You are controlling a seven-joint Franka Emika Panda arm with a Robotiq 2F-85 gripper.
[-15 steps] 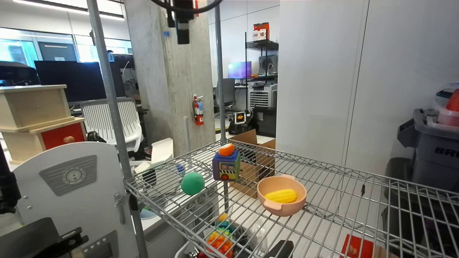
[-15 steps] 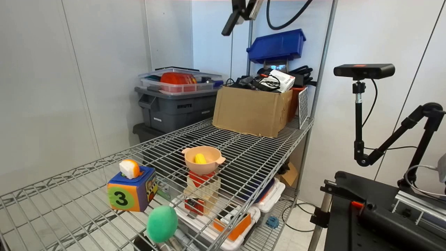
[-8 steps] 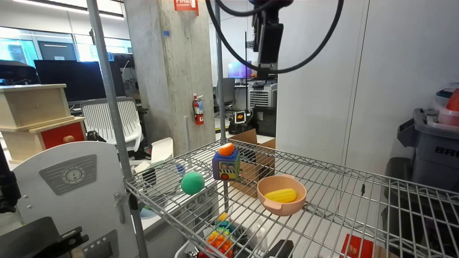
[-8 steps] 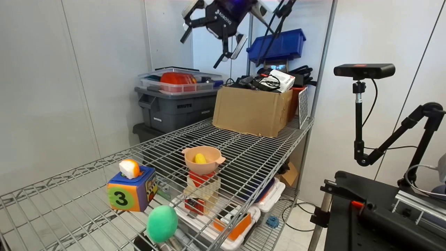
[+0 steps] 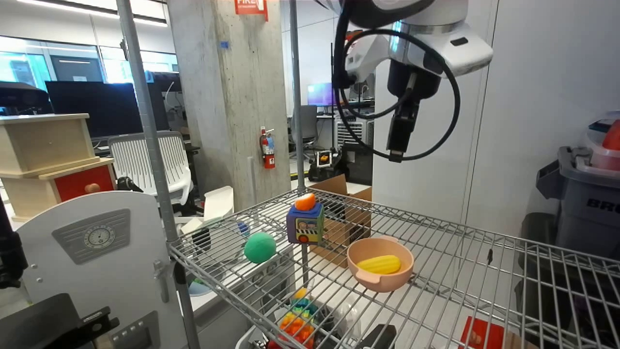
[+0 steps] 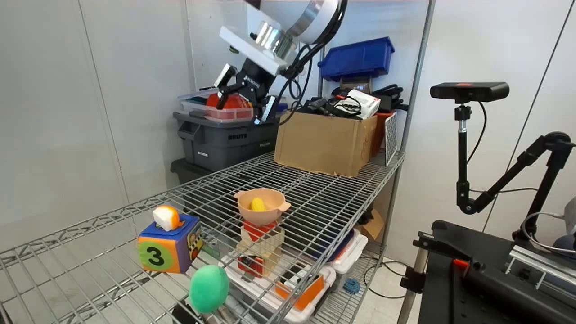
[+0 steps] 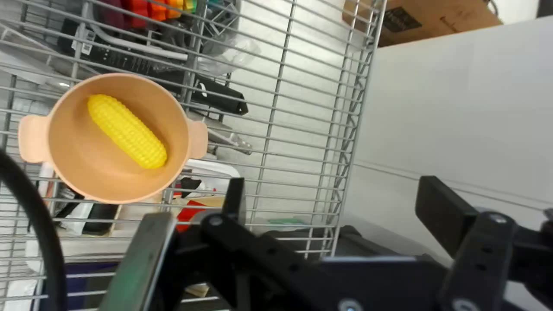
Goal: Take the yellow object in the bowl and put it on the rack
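Note:
The yellow object, a corn cob shape (image 7: 127,131), lies in the salmon-pink bowl (image 7: 82,175). In both exterior views the yellow object (image 5: 380,265) (image 6: 258,204) rests inside the bowl (image 5: 387,283) (image 6: 252,215), which stands on the wire shelf of the silver rack (image 5: 428,220) (image 6: 391,175). My gripper (image 6: 239,111) is high above the shelf, tilted, apart from the bowl. In an exterior view it (image 5: 397,152) hangs above and slightly right of the bowl. In the wrist view the gripper (image 7: 330,192) is open with nothing between its fingers, and the bowl lies left of them.
A toy cube (image 6: 164,254) with an orange-and-white piece (image 6: 167,218) on top and a green ball (image 6: 209,289) are on the shelf near the bowl. A cardboard box (image 6: 324,144) stands at the shelf's far end. A rack post (image 5: 148,121) rises at the left. Grey bins (image 6: 225,139) stand behind.
The gripper has come down from the top edge, moving right in an exterior view and left in an exterior view. The bowl, the yellow object and the other things have not moved.

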